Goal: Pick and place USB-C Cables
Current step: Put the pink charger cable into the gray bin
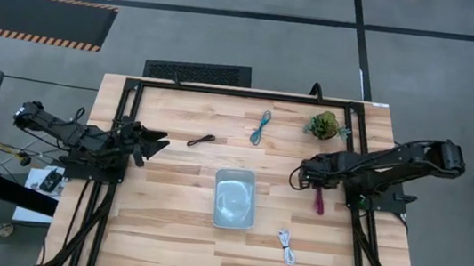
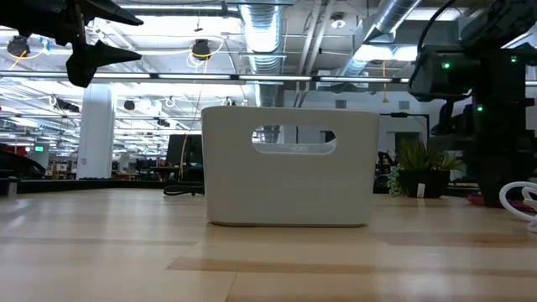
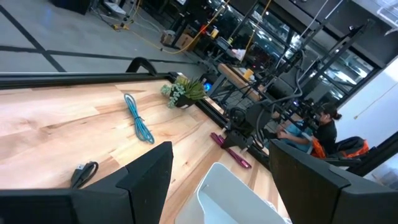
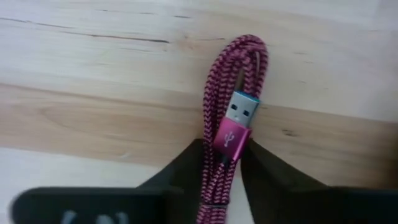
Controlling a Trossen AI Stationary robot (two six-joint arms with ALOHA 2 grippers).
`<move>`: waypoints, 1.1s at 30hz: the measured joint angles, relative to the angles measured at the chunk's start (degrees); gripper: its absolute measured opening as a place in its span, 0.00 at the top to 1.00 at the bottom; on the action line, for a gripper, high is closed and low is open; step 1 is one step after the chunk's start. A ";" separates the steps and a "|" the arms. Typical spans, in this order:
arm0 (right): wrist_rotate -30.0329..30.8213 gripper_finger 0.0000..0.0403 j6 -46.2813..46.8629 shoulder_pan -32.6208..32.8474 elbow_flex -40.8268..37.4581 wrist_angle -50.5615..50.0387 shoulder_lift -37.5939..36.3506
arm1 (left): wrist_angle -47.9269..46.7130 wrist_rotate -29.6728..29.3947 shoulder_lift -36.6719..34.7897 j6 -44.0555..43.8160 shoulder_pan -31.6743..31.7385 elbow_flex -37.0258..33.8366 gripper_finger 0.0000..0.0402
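Observation:
The maroon cable (image 4: pixel 227 87) lies on the wood right of the pale tray (image 1: pixel 232 217). My right gripper (image 4: pixel 224 163) stands over it, fingers pointing down, closing on the bundle. My left gripper (image 1: pixel 157 142) hovers open above the table's left side, touching nothing; its fingers are spread wide in the left wrist view (image 3: pixel 219 149). The black cable (image 1: pixel 202 140) rests flat just right of the left gripper. Farther back the teal cable (image 1: pixel 261 127) lies flat. The white cable (image 1: pixel 287 244) sits near the front edge. My right gripper is closing its two fingers around the maroon cable's folded strands (image 4: pixel 214 155), just behind the pink USB plug (image 4: pixel 235 124). The fingers come from above, across the bundle. The looped end (image 4: pixel 245 46) lies flat on the wood.
A small green plant (image 1: pixel 323 125) stands at the far right, close behind my right arm. The tray (image 2: pixel 289 168) sits upright mid-table with bare wood around it. Black frame rails run along the table's sides. A seated person (image 3: pixel 323 127) shows in the room beyond.

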 joint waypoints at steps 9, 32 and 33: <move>0.85 0.96 -0.19 0.26 -0.07 0.47 -0.11 | -0.02 0.00 0.00 0.00 0.00 0.00 0.37; 22.65 0.97 -7.75 0.66 8.77 10.04 0.20 | -1.38 -0.02 0.00 -0.20 0.00 0.00 0.37; 23.55 0.97 -8.80 0.78 9.25 11.14 0.20 | -1.38 -0.08 0.00 -0.20 -0.01 0.00 0.37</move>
